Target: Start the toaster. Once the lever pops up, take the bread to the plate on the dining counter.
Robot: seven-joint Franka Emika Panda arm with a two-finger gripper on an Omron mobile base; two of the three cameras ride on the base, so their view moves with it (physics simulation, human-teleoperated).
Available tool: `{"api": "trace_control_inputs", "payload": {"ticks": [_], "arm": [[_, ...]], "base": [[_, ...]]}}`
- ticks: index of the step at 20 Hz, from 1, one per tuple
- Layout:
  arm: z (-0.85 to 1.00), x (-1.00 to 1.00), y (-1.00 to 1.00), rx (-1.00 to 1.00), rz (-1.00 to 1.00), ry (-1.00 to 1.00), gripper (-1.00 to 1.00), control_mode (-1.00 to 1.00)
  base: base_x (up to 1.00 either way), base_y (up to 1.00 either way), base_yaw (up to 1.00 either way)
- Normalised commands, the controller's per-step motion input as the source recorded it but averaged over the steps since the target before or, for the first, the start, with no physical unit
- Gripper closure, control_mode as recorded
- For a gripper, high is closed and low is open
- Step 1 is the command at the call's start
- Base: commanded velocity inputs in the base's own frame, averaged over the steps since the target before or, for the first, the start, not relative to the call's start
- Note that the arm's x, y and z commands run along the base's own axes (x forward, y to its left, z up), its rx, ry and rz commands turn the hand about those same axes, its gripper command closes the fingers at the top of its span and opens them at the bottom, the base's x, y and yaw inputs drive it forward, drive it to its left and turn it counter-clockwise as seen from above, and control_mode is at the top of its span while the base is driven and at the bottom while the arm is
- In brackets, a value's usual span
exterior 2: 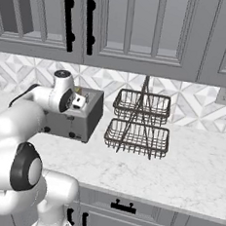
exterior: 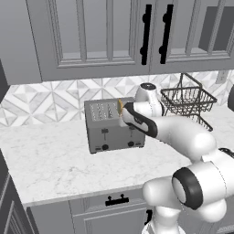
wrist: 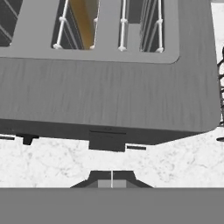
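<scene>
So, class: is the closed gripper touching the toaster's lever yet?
Apart. In the hand view, bare marble counter shows between the shut gripper and the lever at the front of the toaster.

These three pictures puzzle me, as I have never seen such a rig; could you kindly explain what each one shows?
All three are rendered views of one moment in a simulated kitchen. The white arm belongs to a robot on a drivable base. Two cameras ride on that base, behind the arm to its left and right, so they show the same counter from two sides. The third camera sits on the hand and looks along the claw, whose dark tips stand together, shut on nothing.

On the marble counter stand a grey toaster and a two-tier wire basket. A golden slice of bread sits in one toaster slot. The claw is just in front of the toaster's front, near a lever.
</scene>
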Motion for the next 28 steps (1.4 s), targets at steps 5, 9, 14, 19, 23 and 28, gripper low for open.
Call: {"api": "trace_control_inputs", "payload": {"ticks": [5,9,14,19,23,28], "arm": [[-0.27,0.2,0.0,0.0,0.0,0.0,1.0,-1.0],[-0.15,0.25,0.0,0.0,0.0,0.0,1.0,-1.0],[-0.28,0.27,0.0,0.0,0.0,0.0,1.0,-1.0],[-0.73,0.03,0.04,-0.01,-0.01,0.0,1.0,-1.0],[-1.0,-0.11,0.1,-0.06,-0.04,0.0,1.0,-1.0],[-1.0,-0.04,0.07,-0.05,-0.09,0.0,1.0,-1.0]], "base": [[0.0,0.0,0.0],[0.0,0.0,0.0],[0.0,0.0,0.0],[0.0,0.0,0.0],[0.0,0.0,0.0],[0.0,0.0,0.0]]}}
